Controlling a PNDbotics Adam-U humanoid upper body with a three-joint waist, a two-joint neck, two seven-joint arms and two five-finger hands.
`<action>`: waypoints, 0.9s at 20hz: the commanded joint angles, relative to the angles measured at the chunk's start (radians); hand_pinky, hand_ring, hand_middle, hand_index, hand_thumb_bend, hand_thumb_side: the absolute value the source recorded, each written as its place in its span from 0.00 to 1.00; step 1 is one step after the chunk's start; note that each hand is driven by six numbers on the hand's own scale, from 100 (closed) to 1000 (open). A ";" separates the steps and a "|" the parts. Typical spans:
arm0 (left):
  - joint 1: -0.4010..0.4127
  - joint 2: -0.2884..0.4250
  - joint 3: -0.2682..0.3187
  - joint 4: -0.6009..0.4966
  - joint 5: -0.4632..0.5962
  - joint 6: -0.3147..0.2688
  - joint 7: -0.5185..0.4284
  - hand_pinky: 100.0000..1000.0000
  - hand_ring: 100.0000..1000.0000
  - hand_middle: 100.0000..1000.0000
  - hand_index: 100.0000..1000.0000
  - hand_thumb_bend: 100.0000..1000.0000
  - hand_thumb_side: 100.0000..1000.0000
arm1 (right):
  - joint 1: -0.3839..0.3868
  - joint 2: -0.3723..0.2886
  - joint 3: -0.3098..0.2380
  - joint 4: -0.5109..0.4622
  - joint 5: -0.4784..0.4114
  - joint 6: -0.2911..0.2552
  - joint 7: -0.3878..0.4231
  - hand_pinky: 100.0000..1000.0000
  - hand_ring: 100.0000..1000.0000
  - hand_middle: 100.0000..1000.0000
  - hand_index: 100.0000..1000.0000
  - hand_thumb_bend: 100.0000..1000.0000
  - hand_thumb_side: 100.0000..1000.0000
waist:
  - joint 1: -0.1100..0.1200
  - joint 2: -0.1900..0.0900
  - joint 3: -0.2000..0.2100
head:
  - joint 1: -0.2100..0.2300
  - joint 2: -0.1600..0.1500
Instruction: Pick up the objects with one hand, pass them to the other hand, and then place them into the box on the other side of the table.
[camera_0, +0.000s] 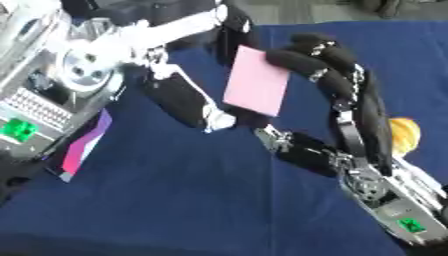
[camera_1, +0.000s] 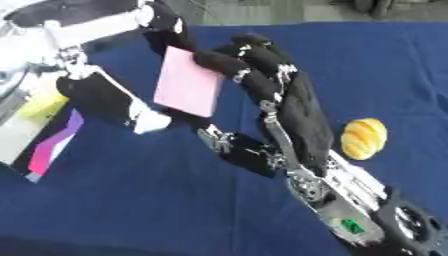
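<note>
A flat pink card (camera_0: 256, 80) is held upright above the middle of the blue table (camera_0: 192, 200). My right hand (camera_1: 293, 100) reaches in from the lower right, its black fingers curled over the card's upper right edge and its thumb pointing at the card's lower edge. Coming from the upper left, my left hand (camera_0: 179, 100) has one finger at the card's top left edge and a white-tipped finger at its lower left corner. Both hands appear to hold the card. A yellow-orange bun-like object (camera_1: 363, 137) lies on the cloth, right of my right hand.
A flat magenta, purple and black box (camera_0: 83, 145) lies at the table's left edge. Beside it a yellow item (camera_1: 42, 102) sits under my left arm. Bare blue cloth stretches across the front and far right of the table.
</note>
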 joint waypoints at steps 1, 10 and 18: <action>-0.015 0.021 0.024 -0.023 -0.018 0.012 -0.006 0.65 0.50 0.41 0.44 0.17 0.00 | -0.003 -0.011 0.010 -0.025 0.013 -0.009 0.016 0.75 0.57 0.48 0.62 0.00 0.00 | 0.001 -0.020 0.001 | 0.005 -0.014; -0.014 0.022 0.042 -0.039 0.009 0.047 0.046 0.58 0.37 0.27 0.30 0.27 0.00 | 0.008 -0.016 0.015 -0.025 0.021 -0.024 0.044 0.76 0.59 0.51 0.64 0.23 0.00 | 0.001 -0.020 0.001 | 0.011 -0.020; -0.008 0.020 0.039 -0.037 0.076 0.097 0.130 0.49 0.31 0.20 0.22 0.34 0.00 | 0.017 -0.021 0.012 -0.025 0.060 -0.066 0.109 0.81 0.70 0.60 0.74 0.54 0.00 | -0.001 -0.020 -0.002 | 0.014 -0.019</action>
